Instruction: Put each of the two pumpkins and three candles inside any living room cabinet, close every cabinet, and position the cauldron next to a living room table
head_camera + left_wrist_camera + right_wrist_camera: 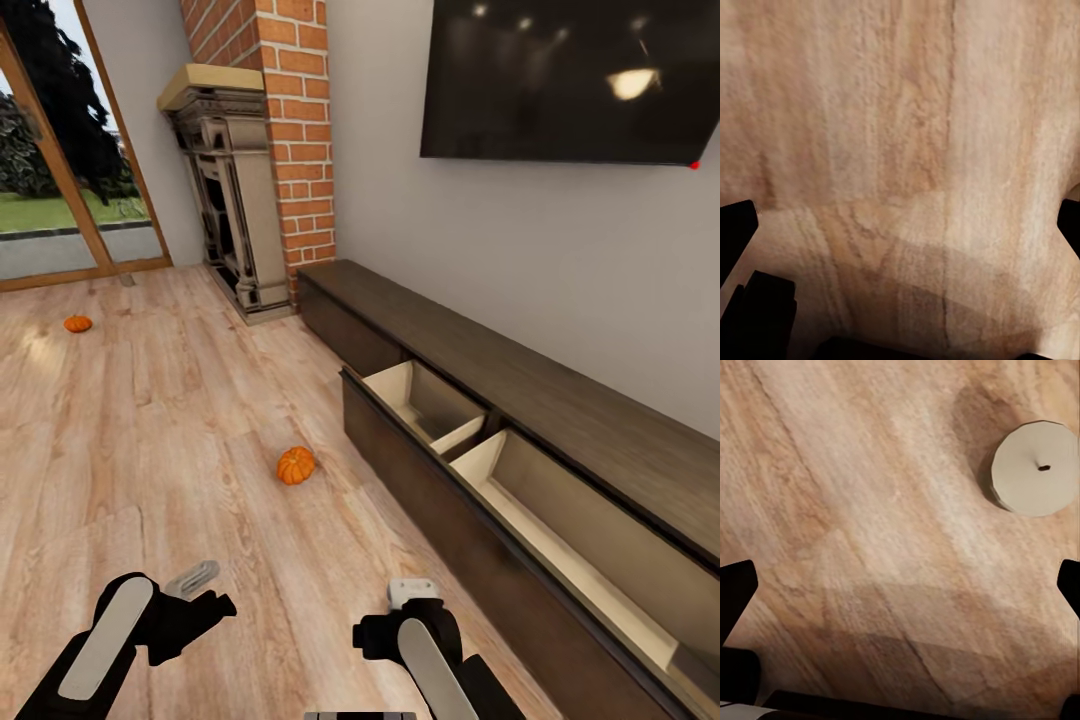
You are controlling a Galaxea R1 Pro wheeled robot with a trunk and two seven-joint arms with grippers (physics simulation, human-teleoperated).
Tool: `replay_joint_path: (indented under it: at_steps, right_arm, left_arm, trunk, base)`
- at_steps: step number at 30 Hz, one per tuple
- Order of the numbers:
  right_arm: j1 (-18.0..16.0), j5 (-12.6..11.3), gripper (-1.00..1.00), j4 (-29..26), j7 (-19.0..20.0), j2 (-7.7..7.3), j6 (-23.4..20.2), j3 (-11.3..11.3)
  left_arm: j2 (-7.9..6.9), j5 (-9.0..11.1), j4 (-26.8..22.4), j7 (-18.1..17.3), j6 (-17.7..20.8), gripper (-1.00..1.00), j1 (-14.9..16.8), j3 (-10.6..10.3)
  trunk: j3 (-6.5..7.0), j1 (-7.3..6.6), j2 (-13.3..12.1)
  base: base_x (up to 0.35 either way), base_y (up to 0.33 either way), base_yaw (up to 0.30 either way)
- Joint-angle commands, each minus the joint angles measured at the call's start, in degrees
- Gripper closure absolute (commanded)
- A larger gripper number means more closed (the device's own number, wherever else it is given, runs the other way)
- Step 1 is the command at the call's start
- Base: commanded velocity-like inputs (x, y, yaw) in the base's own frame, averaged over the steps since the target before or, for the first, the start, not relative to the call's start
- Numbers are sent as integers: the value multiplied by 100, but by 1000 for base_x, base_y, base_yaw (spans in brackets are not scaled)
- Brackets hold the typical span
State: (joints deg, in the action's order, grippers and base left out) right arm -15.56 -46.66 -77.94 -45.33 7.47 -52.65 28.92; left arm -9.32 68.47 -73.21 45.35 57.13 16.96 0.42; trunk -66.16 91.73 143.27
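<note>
Wooden flooring fills the frame's lower left; the cabinet [520,470] at right has drawers standing open. One pumpkin [295,465] lies mid-frame. Right gripper [900,585], jaws apart, hangs beside a candle [1033,469]; left gripper [900,217] likewise apart. Next comes centring on the candle.

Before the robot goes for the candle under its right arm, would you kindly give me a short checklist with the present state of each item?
1. Right end effector open: ok, fingertips sit wide apart at the right wrist view's edges.
2. Right end effector empty: ok.
3. Candle centred between the fingers: not ok, it lies off to one side.
4. Candle upright on the floor: ok, wick faces the camera.
5. Cabinet ready to receive: ok, a drawer is pulled out.
6. Left end effector free: ok, open over bare floor.
7. Pumpkins stowed: not ok, near pumpkin and far pumpkin lie on the floor.
</note>
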Motion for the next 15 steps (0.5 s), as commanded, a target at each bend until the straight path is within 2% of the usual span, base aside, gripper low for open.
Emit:
replay_joint_path:
  at_steps: [1,8,15]
  right_arm:
    - [0,-1,-100,-1,-11,0,1,0]
    - [0,-1,-100,-2,-32,0,1,0]
    - [0,-1,-100,-1,-33,0,1,-5]
  left_arm:
    - [0,-1,0,0,0,-100,0,1]
    - [0,-1,0,-5,0,-100,0,8]
    - [0,-1,0,-9,0,-100,0,7]
  trunk:
    - [0,0,0]
    - [0,0,0]
    - [0,0,0]
  base:
    - [0,77,0]
    - [0,52,0]
    - [18,249,0]
